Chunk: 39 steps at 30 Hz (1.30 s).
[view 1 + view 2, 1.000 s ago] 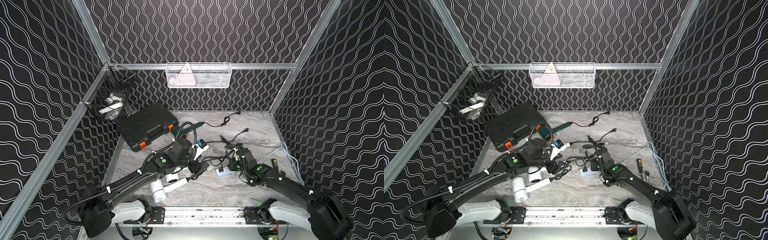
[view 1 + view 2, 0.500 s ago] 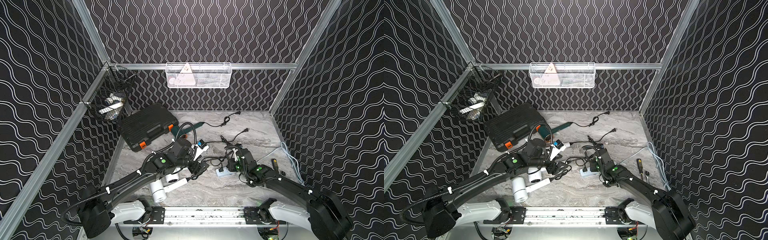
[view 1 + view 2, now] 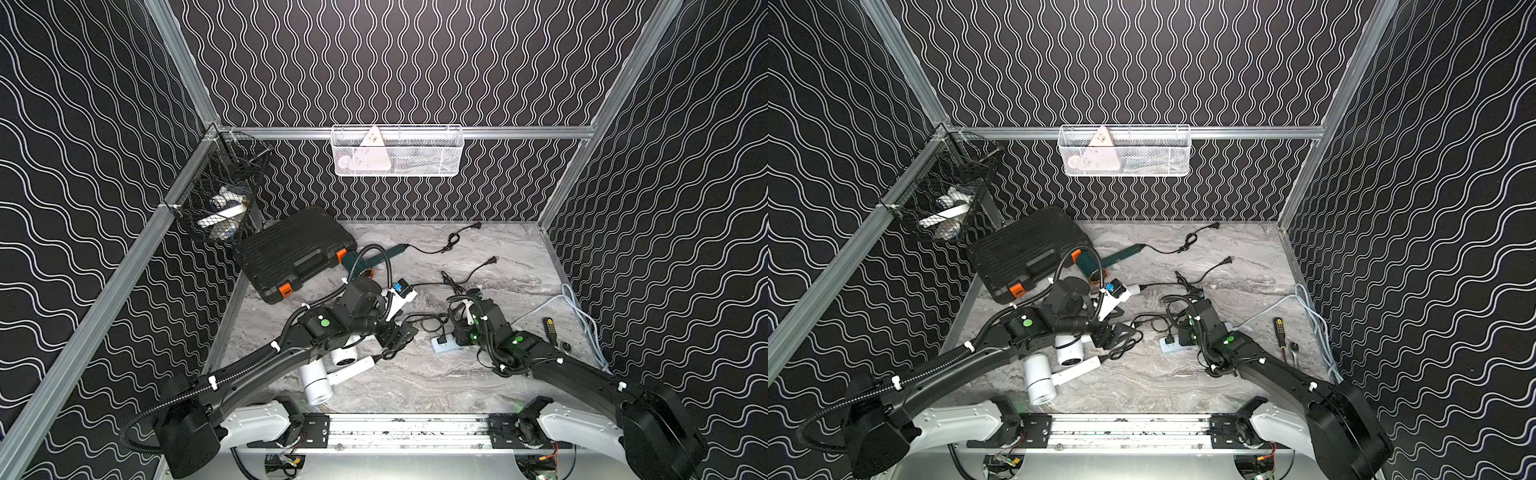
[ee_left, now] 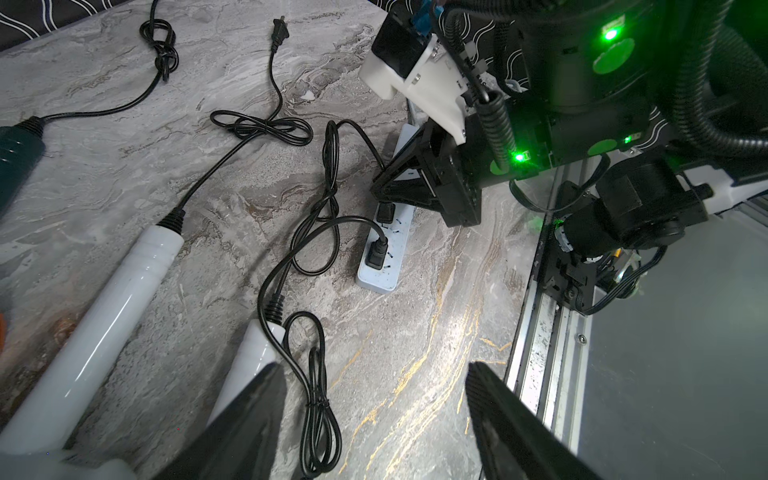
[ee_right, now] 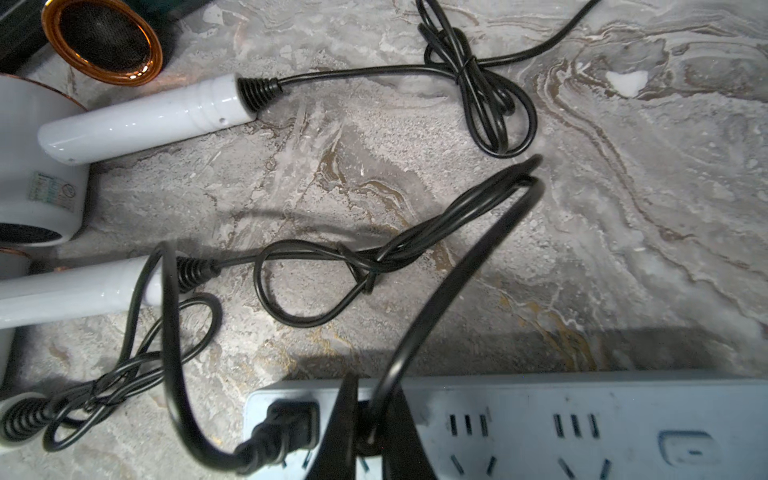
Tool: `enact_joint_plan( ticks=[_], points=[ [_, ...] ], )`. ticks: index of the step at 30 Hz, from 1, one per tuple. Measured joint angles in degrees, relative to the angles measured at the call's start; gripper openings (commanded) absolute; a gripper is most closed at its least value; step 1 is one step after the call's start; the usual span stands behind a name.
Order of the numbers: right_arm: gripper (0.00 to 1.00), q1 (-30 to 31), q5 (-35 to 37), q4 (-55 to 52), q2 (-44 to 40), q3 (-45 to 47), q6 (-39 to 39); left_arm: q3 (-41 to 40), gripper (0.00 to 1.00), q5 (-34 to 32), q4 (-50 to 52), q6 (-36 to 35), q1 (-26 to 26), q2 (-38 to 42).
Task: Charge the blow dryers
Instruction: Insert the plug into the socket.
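Observation:
My right gripper (image 5: 365,436) is shut on a black plug held against the pale blue power strip (image 5: 540,419), beside another plug (image 5: 286,424) that sits in the end socket. In both top views it hovers over the strip (image 3: 444,345) (image 3: 1169,345). My left gripper (image 4: 374,399) is open above bare marble, with a bundled cord (image 4: 316,395) next to one finger. Three white blow dryers (image 3: 318,386) (image 3: 345,355) lie under and beside the left arm. The dark green blow dryer (image 3: 357,264) lies by the case, and its plug (image 3: 476,226) is loose.
A black case with orange latches (image 3: 291,253) lies at the back left. A second loose plug (image 3: 492,261) lies mid-table. A screwdriver (image 3: 550,328) and the strip's pale cable (image 3: 582,316) lie at the right. Wire baskets (image 3: 397,151) (image 3: 220,199) hang on the walls.

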<state>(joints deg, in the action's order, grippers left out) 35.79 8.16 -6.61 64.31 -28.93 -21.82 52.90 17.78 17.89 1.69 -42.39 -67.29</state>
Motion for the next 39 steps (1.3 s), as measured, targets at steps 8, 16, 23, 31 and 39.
enact_joint_plan(
  ticks=[8,16,23,31,39],
  points=[
    [0.00,5.0,6.2,-2.4,-0.1,-0.6,-3.4,0.5,0.73,0.0,0.6,0.0,0.0,0.1],
    [0.00,6.6,8.7,-4.8,-2.3,0.2,-9.4,1.3,0.73,0.0,2.3,-0.2,0.0,0.6],
    [0.00,6.6,8.8,-5.8,-2.7,0.4,-12.6,1.5,0.73,0.0,2.6,-0.2,0.0,0.7],
    [0.00,7.5,9.6,-5.6,0.4,-1.0,-12.4,1.5,0.73,0.0,2.7,-0.2,0.0,1.4],
    [0.00,9.6,11.8,-5.8,2.8,-1.8,-12.3,1.4,0.73,0.0,2.9,-0.2,0.0,2.3]
  ],
)
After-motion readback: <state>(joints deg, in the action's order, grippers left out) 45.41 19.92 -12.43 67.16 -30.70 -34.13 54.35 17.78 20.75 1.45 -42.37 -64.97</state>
